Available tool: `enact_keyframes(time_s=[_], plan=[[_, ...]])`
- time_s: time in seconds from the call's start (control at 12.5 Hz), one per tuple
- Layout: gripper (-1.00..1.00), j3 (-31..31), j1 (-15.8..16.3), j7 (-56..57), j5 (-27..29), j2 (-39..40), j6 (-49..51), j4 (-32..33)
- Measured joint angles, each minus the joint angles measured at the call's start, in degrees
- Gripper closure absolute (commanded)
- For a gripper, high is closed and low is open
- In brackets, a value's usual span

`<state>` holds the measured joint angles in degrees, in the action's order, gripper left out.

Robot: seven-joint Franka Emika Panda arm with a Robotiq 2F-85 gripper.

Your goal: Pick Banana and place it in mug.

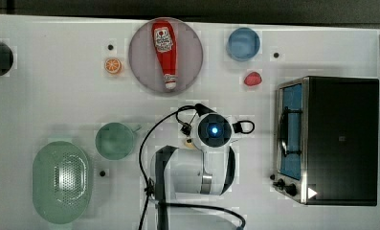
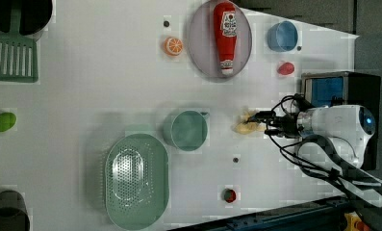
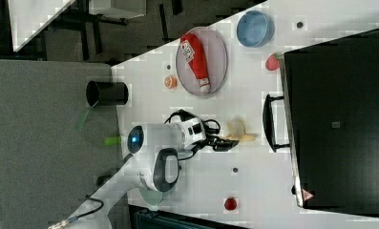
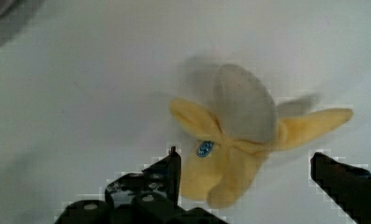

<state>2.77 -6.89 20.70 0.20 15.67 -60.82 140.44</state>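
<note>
The banana [image 4: 230, 140] is a yellow soft toy, half peeled, with a small blue sticker, and it lies on the white table. My gripper [image 4: 245, 158] is open, with one black finger on each side of the banana's lower end and a gap only to the right one in the wrist view. In the left view the banana [image 2: 246, 122] lies just beyond the gripper [image 2: 264, 122], with the pale teal mug [image 2: 188, 130] a short way to the left view's left. In the top view the mug [image 1: 115, 140] stands upright and empty, left of the arm, whose wrist covers most of the banana [image 1: 190, 143].
A grey plate [image 1: 144, 72] holding a ketchup bottle [image 1: 164, 52], a blue bowl [image 1: 243, 43], an orange slice [image 1: 113, 65] and a red fruit [image 1: 252, 78] lie at the top view's far side. A toaster oven [image 1: 336, 139] stands at its right, a green colander [image 1: 61, 182] at its lower left.
</note>
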Motion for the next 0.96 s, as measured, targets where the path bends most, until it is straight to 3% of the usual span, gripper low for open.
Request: enact_keyframes(time_s=[0.24,0.48,0.72,0.96], plan=[[-1.00,0.51,-0.01,0.78,0.29,6.34,-2.18,0.22],[-0.29,0.86,1.33,1.26,1.16,5.74,-4.20,0.34],[0.42,0.06,0.40,1.90,0.78,5.15,-8.95,0.34],[0.42,1.28,-0.58,2.35,1.45,4.81,-8.50,0.22]])
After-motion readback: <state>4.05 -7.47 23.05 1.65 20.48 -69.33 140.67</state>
